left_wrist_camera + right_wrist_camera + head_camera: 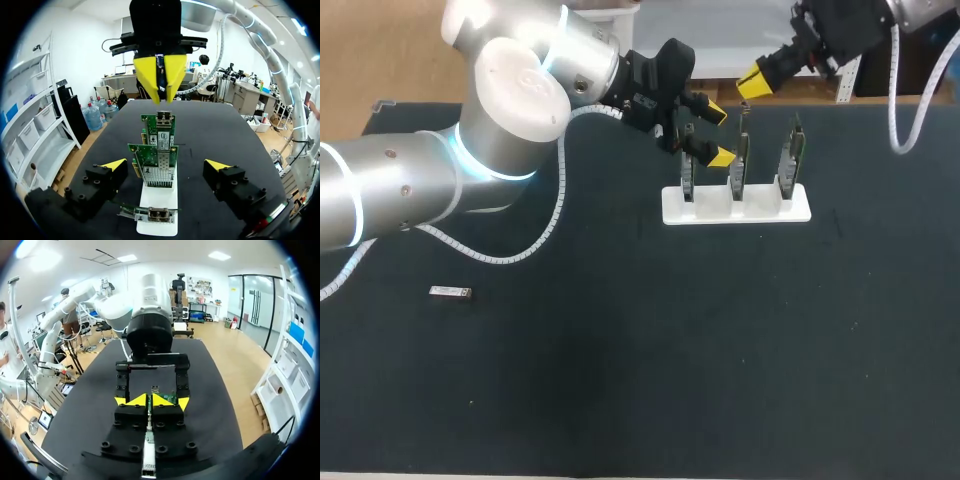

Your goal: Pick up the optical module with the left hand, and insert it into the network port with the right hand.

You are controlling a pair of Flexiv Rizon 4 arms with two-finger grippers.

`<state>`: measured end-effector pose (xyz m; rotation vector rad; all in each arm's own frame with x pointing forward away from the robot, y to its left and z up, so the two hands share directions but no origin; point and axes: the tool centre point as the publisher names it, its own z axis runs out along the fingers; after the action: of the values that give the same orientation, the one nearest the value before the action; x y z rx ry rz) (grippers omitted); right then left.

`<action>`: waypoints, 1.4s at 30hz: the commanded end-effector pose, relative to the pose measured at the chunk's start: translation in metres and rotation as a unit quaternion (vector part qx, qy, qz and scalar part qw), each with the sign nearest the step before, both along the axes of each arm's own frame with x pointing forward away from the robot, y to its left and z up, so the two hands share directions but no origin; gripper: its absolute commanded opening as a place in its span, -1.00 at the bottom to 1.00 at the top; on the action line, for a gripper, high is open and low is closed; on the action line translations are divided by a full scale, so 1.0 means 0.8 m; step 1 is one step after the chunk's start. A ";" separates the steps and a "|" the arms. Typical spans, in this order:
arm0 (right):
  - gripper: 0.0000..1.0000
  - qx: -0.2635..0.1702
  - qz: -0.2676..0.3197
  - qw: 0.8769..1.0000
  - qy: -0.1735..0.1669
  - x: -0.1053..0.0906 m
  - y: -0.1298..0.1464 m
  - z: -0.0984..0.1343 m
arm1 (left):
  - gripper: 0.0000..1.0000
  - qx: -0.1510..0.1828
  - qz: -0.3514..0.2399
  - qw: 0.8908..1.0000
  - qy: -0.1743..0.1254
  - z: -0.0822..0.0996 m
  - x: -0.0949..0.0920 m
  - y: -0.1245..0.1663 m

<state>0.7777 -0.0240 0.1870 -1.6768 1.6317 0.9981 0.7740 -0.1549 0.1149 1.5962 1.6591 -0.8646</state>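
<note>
the left pincer (717, 135) stands wide open just beside the near end of a white stand (735, 207), its two yellow tips well apart and nothing between them touched. in the left wrist view the left pincer (165, 165) looks along the row of three green cards (157, 165) that stand upright in the stand (157, 200), one behind the other, with its fingers (112, 166) to either side of the row and clear of it.

the right pincer (755, 83) hangs above the far side of the stand, coming in from the right corner. its yellow tips are drawn close, almost touching; in the left wrist view the right pincer (160, 75) shows only a thin dark slit between them, past the farthest card. from its own wrist the right pincer (150, 401) points down at the cards and at the left arm beyond; whether anything thin sits in the slit i cannot tell.

the module (451, 292) lies flat on the dark bench (620, 380), far to the left, well apart from the stand and from both pincers, under the left arm's forearm side.
</note>
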 end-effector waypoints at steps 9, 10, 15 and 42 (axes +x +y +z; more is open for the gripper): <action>-1.00 -0.010 -0.003 1.000 0.009 0.000 0.000 -0.017 | 1.00 0.003 -0.001 1.000 0.002 0.001 0.003 -0.001; -1.00 -0.012 -0.003 1.000 0.010 0.000 -0.001 -0.019 | 1.00 0.003 -0.001 1.000 0.002 0.001 0.003 -0.001; -1.00 -0.016 -0.003 1.000 0.020 -0.001 -0.002 -0.030 | 1.00 0.003 -0.001 1.000 0.002 0.001 0.003 -0.001; -1.00 -0.007 -0.005 0.999 0.053 -0.004 -0.007 -0.067 | 1.00 0.003 -0.001 1.000 0.002 0.001 0.003 -0.001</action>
<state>0.7734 -0.0275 0.1434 -1.6533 1.7239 1.0795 0.7740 -0.1549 0.1149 1.5963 1.6591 -0.8645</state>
